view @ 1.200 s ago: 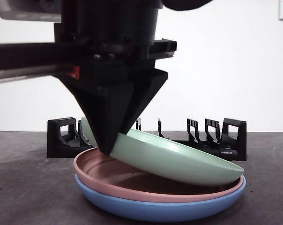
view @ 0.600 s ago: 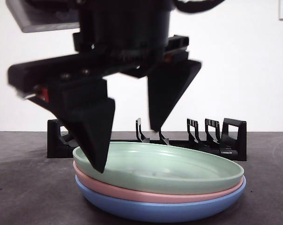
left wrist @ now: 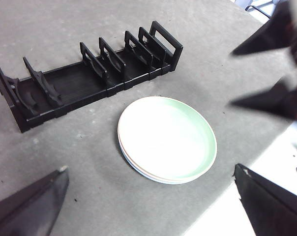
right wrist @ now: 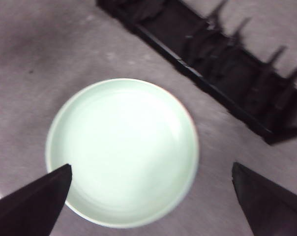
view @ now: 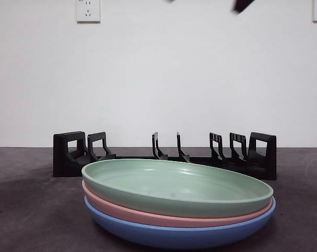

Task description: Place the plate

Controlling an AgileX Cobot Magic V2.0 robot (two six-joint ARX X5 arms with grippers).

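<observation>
A green plate [view: 174, 186] lies flat on top of a pink plate [view: 148, 215] and a blue plate [view: 174, 236], stacked in front of the black rack [view: 164, 157]. My right gripper [right wrist: 151, 165] hangs open high above the stack, with nothing between its jaws. The green plate [right wrist: 121, 152] fills the middle of the right wrist view. Only two black fingertips [view: 243, 5] of that gripper show at the top edge of the front view. My left gripper [left wrist: 151, 168] is open and empty, off to the side and well above the plates [left wrist: 167, 139]. The right gripper [left wrist: 266, 69] appears there as a blur.
The black rack [left wrist: 89, 73] has several upright dividers and stands empty behind the stack on the dark grey table [left wrist: 89, 162]. A white wall with a socket [view: 88, 9] closes the back. The table's edge [left wrist: 247, 167] runs near the plates.
The right gripper opened and let go of the green plate, which dropped from tilted to flat on the pink plate. The gripper then rose almost out of the front view.
</observation>
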